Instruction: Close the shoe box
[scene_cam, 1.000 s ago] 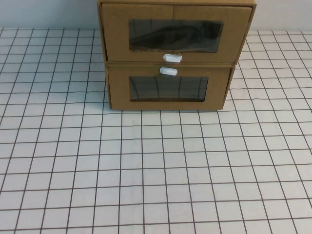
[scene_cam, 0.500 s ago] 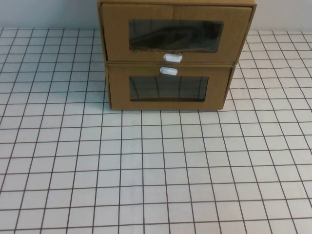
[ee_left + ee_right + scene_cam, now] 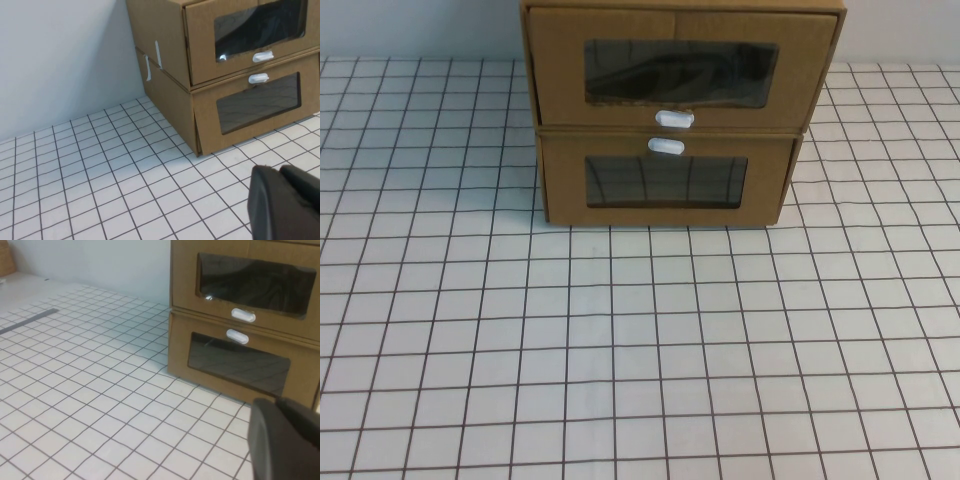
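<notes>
1. The shoe box point(image 3: 682, 66) stands at the far middle of the worktop point(image 3: 640, 340), against the pale wall. It is the upper of two stacked cardboard drawers.
2. Its wide window point(image 3: 680, 72) takes up most of the front panel, and a small white tab point(image 3: 674, 118) sits just under the window.
3. In the left wrist view the box front point(image 3: 252, 37) stands slightly out from its outer sleeve.
4. The lower drawer point(image 3: 665, 180) rests on the gridded worktop, with a smaller window and its own tab point(image 3: 666, 146) above it. The two tabs lie near each other, one above the other.
5. The left tool point(image 3: 285, 202) shows only in its wrist view as a dark mass, high over the worktop and well apart from the boxes. I cannot tell how its fingers stand.
6. The right tool point(image 3: 285, 440) shows likewise as a dark shape in its own wrist view, apart from the box fronts. Its fingers cannot be read either.
7. Neither tool appears in the high view.
</notes>
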Controlling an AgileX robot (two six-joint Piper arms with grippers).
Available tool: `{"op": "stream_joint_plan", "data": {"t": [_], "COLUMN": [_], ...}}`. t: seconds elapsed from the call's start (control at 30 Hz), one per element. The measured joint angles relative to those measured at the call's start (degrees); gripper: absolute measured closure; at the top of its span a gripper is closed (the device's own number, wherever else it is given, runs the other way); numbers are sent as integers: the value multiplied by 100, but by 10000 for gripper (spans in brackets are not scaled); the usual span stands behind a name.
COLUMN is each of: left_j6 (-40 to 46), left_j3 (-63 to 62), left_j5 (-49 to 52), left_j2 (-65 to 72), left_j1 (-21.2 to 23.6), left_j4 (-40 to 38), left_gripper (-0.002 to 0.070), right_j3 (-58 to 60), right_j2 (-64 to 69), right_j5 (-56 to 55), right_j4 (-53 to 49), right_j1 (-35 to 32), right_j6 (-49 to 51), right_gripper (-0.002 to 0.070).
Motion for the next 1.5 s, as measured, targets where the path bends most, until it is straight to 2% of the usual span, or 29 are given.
{"op": "stream_joint_plan", "data": {"t": [0.83,1.0,1.1,1.3,1.5], "left_j6": [-22,-22,-22,-22,-22], "left_j3": [0,0,199,1513,2591], "left_j5": [0,-139,-506,-2358,-2755], "left_j2": [0,0,-10,-10,-88], "left_j1": [0,0,0,0,0], "left_j4": [81,291,321,335,348], "left_gripper": [680,680,680,680,680], "right_j3": [0,0,0,0,0], "right_j2": [0,0,0,0,0], "right_j5": [66,66,66,66,66], "right_j4": [0,0,0,0,0], "right_j1": [0,0,0,0,0], "right_j6": [0,0,0,0,0], "right_gripper": [690,690,690,690,690]}}
